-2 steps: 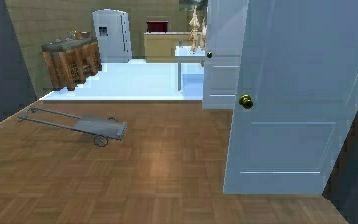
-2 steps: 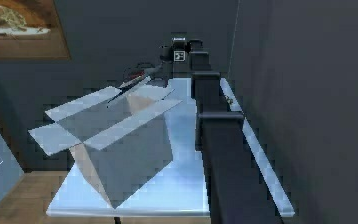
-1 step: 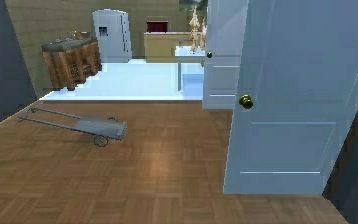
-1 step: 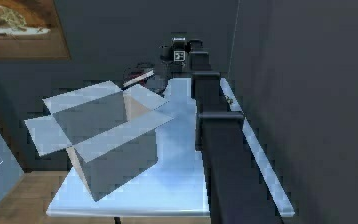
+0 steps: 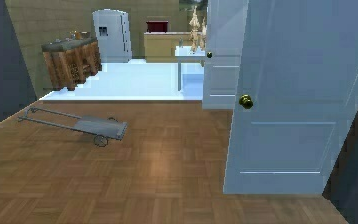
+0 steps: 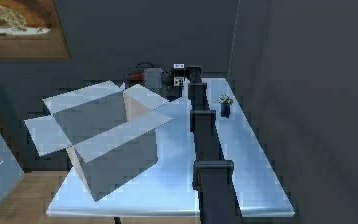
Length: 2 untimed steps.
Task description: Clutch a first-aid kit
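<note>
A small dark-red object (image 6: 147, 76), judged to be the first-aid kit, lies on the tabletop (image 6: 257, 170) just behind the open cardboard box (image 6: 112, 140), by the gripper (image 6: 167, 80). It is expected to be light, rigid and smooth; its narrow sides should be taken. The fingers' state, and any hold, cannot be told.

Door (image 5: 287, 70): you see pale blue-white, with a brass knob (image 5: 245, 101).
Floor (image 5: 167, 170): your lower frame is brown wood parquet.
Trolley (image 5: 82, 124): grey.
Box (image 6: 112, 150): pale grey-blue, left of your centre.
Table (image 6: 257, 160): light blue.
Arm (image 6: 209, 150): black.
Gripper (image 6: 155, 82): dark.
Wall (image 6: 297, 60): dark grey.
</note>
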Available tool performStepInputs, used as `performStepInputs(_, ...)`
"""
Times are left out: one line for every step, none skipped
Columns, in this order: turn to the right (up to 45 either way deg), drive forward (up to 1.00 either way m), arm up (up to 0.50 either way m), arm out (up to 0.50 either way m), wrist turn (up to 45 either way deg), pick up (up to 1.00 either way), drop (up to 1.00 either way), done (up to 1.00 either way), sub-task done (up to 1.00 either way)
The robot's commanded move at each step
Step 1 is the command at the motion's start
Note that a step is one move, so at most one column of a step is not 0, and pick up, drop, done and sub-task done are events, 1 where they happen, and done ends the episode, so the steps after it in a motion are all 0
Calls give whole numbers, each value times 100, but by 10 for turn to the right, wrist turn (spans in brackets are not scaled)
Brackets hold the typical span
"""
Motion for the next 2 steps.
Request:
performStepInputs(0, 0, 0, 0, 0, 100, 0, 0, 0)
performStepInputs(0, 0, 8, 0, 0, 0, 0, 0, 0)
